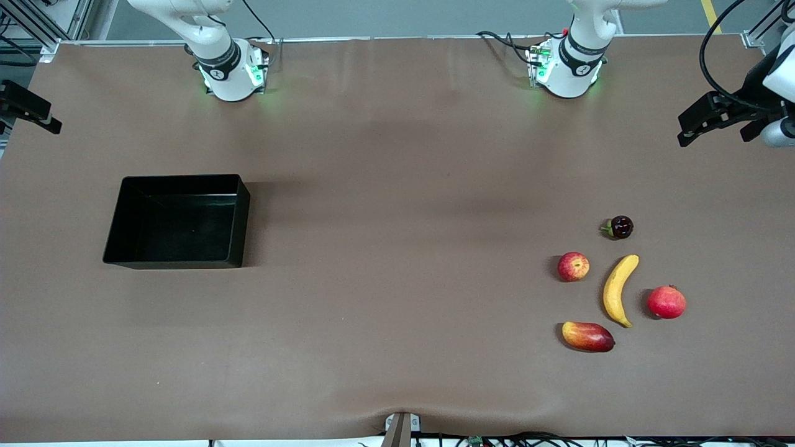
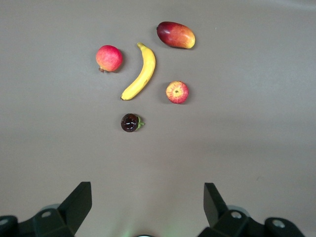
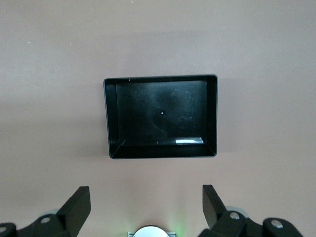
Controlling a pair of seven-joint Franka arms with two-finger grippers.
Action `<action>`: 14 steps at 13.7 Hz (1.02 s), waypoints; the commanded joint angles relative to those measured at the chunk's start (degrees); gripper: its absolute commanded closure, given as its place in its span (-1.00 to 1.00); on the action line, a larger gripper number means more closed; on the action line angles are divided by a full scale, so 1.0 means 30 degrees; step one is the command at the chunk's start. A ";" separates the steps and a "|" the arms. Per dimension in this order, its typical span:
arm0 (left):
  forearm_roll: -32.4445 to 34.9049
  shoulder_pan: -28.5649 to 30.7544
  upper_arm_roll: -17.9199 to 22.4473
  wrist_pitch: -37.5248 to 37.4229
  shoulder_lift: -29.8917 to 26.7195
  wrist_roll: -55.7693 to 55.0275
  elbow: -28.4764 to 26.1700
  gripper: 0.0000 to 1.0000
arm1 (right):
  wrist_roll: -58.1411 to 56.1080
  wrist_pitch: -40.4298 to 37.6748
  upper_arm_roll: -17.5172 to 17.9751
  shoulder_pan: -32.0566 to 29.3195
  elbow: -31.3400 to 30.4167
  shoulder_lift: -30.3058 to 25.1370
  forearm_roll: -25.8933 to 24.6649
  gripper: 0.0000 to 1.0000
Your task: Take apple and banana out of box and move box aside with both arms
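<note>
Brown worktop [image 1: 397,323], both arms parked high, nothing gripped.

Nearest the front camera, at the left arm's end of the worktop: mango [image 1: 587,336], lying flat. Just farther in, the banana [image 1: 619,288] lies on its side, curved, its length running away from the camera. It sits between the apple [image 1: 572,266], which is toward the right arm's end, and the plain red round fruit [image 1: 666,302], which is toward the worktop's edge. None of these touch; each has a gap of bare cloth around it. Farthest of the cluster is a small dark round fruit [image 1: 619,227] with a green stem.

Toward the right arm's end, well apart from the fruits, the box [image 1: 177,184] stands upright on the worktop, open side up, nothing inside it.

Left hand [image 2: 147,205]: fingers spread wide, holding nothing, raised over bare worktop at the left arm's end, looking down on the fruit cluster.

Right hand [image 3: 146,205]: fingers spread wide, holding nothing, raised over the worktop edge at the right arm's end, looking down on the box.
</note>
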 commanded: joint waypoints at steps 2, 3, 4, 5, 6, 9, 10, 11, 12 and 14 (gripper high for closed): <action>-0.0192 -0.0700 0.0845 -0.0105 -0.0479 0.0303 -0.0575 -1.00 | -0.0332 -0.0342 0.0165 -0.0134 0.0814 0.0433 0.0256 -1.00; -0.0192 -0.0641 0.0874 -0.0105 -0.0508 0.0507 -0.0517 -1.00 | -0.0244 -0.0545 0.0195 -0.0045 0.0843 0.0432 0.0227 -1.00; -0.0221 -0.0641 0.0961 -0.0076 -0.0508 0.0683 -0.0430 -1.00 | -0.0272 -0.0663 0.0195 -0.0073 0.0815 0.0432 0.0227 -1.00; -0.0250 -0.0641 0.1107 -0.0076 -0.0508 0.0714 -0.0400 -1.00 | -0.0301 -0.0693 0.0166 -0.0189 0.0814 0.0432 0.0256 -1.00; -0.0338 -0.0641 0.1282 -0.0105 -0.0537 0.0888 -0.0400 -1.00 | -0.0302 -0.0694 0.0166 -0.0249 0.0785 0.0461 0.0256 -1.00; -0.0309 -0.0699 0.1372 -0.0076 -0.0596 0.1212 -0.0370 -1.00 | -0.0331 -0.0694 0.0137 -0.0278 0.0785 0.0462 0.0227 -1.00; -0.0280 -0.0757 0.1430 -0.0076 -0.0596 0.1212 -0.0341 -1.00 | -0.0331 -0.0694 0.0137 -0.0249 0.0785 0.0491 0.0227 -1.00; -0.0280 -0.0787 0.1460 -0.0076 -0.0538 0.1241 -0.0283 -1.00 | -0.0273 -0.0694 0.0137 -0.0133 0.0785 0.0462 0.0227 -1.00; -0.0251 -0.0787 0.1460 -0.0076 -0.0538 0.1212 -0.0282 -1.00 | -0.0272 -0.0694 0.0166 -0.0074 0.0814 0.0462 0.0227 -1.00; -0.0222 -0.0787 0.1460 -0.0076 -0.0508 0.1241 -0.0282 -1.00 | -0.0272 -0.0665 0.0166 -0.0132 0.0814 0.0491 0.0227 -1.00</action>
